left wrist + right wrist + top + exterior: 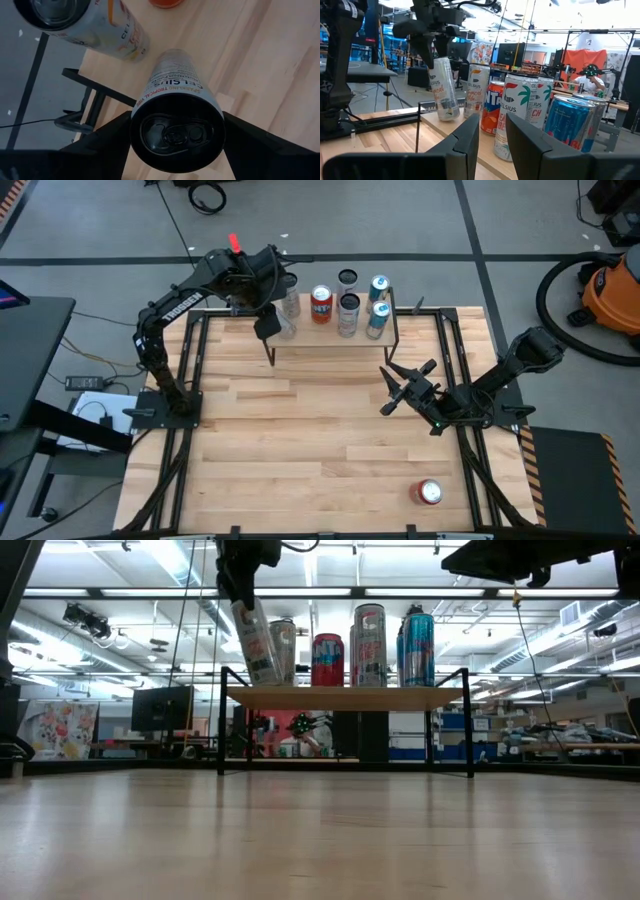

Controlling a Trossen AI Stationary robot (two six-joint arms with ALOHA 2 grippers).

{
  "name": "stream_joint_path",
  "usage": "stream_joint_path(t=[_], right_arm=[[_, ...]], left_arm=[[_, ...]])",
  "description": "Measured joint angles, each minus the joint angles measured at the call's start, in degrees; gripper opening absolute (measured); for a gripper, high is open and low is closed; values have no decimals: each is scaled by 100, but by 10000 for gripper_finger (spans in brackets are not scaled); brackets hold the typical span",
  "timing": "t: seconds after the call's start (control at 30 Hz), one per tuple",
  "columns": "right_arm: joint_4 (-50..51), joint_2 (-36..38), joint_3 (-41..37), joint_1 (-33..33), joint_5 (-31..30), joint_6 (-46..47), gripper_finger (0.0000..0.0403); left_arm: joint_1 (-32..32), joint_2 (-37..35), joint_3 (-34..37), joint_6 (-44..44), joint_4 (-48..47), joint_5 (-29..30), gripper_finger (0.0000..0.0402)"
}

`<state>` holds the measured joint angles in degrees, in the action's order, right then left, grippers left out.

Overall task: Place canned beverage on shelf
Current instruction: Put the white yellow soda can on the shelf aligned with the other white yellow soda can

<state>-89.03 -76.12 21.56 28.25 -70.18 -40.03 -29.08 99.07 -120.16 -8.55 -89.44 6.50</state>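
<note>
I have L pincer (pixel 243 585) clamped on tilted can (pixel 257 643), base at shelf (pixel 345 697) left end. Risk: released at this lean it tips into neighbour can (pixel 284 650). R pincer (pixel 402 388) narrow, empty, over counter (pixel 300 450)

Low view: my left gripper (pixel 243 580) cut off by the top edge, only its lower part showing on the tilted can (pixel 256 640). Whether that can's base touches the shelf (pixel 345 697): cannot tell. Left wrist view: can's lower end showing above its own top. Back-row cans partly hidden behind front ones.
</note>
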Motion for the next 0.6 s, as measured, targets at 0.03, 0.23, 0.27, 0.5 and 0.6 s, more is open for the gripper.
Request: stream_joint_path(t=[0.03,0.23,0.27,0.5,0.6], right_arm=[[0,2,0,0,17,2,106],[0,0,-1,1,95,2,106],[0,0,0,2,95,2,106],[0,0,0,2,95,4,106],[0,0,-1,1,94,4,106]], left_arm=[[0,0,0,-15,2,-2,277],[0,0,0,-19,80,-2,285],[0,0,0,-19,80,-4,289],[0,-4,0,-10,177,-2,305],[0,-4,0,23,229,-2,306]])
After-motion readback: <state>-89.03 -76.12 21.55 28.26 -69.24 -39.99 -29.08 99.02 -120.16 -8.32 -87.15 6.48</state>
